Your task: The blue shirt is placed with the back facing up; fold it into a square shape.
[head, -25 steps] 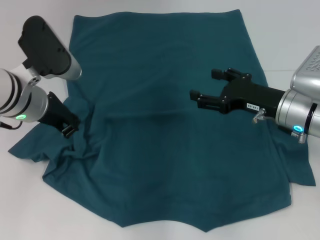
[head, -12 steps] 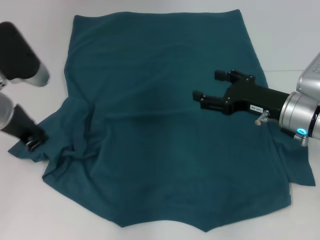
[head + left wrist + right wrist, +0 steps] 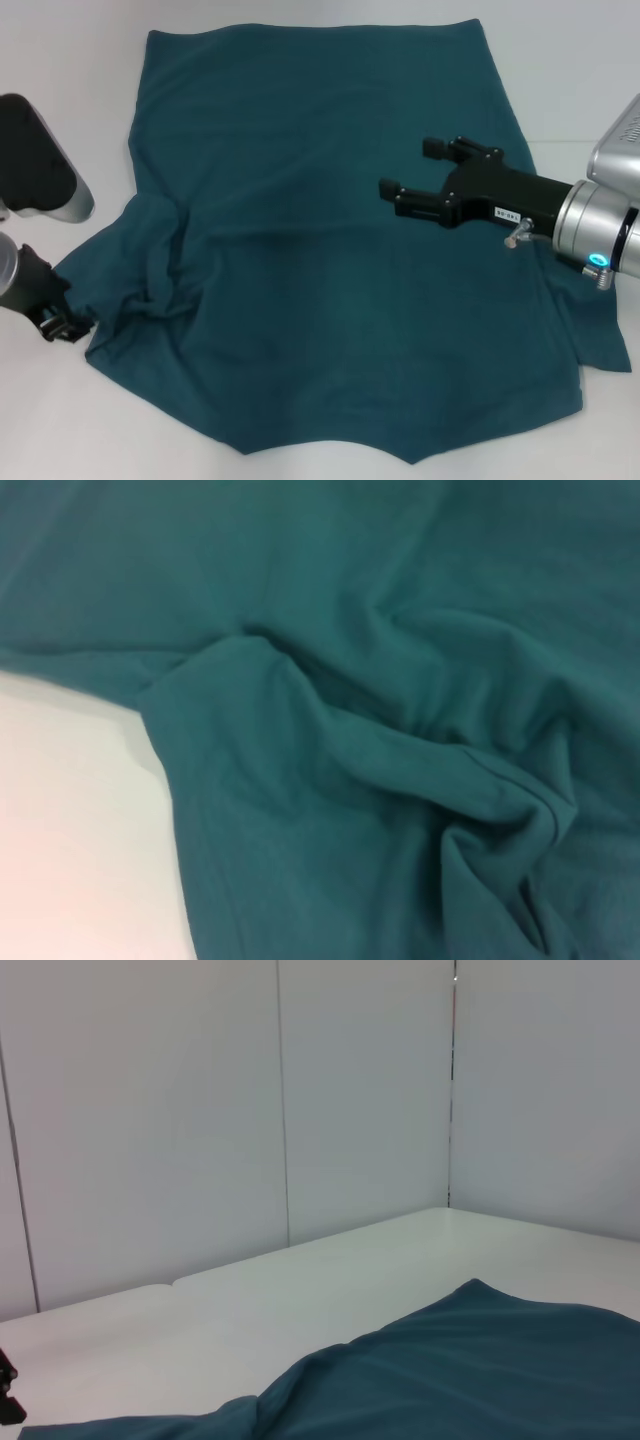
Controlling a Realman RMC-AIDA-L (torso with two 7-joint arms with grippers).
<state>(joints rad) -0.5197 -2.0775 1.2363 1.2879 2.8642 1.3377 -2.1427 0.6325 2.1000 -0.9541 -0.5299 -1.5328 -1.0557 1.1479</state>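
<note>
The blue shirt [image 3: 330, 250] lies spread flat on the white table, its hem at the far side and no lettering showing. Its left sleeve [image 3: 130, 285] is bunched into folds, which fill the left wrist view as wrinkled fabric [image 3: 400, 740]. My left gripper [image 3: 62, 322] sits low at the outer edge of that sleeve, touching the cloth. My right gripper [image 3: 406, 167] hovers open above the shirt's right middle, holding nothing. The right sleeve [image 3: 600, 335] lies flat under the right arm. A corner of the shirt [image 3: 450, 1370] shows in the right wrist view.
Bare white table [image 3: 60, 420] surrounds the shirt on the left, right and near sides. White wall panels [image 3: 200, 1110] stand behind the table's far edge. The left arm's black upper housing [image 3: 35, 155] hangs over the table at the left.
My left gripper has moved from on the bunched sleeve out to its outer edge and nearer me. The sleeve's outer tip no longer reaches as far left. The right gripper has barely moved.
</note>
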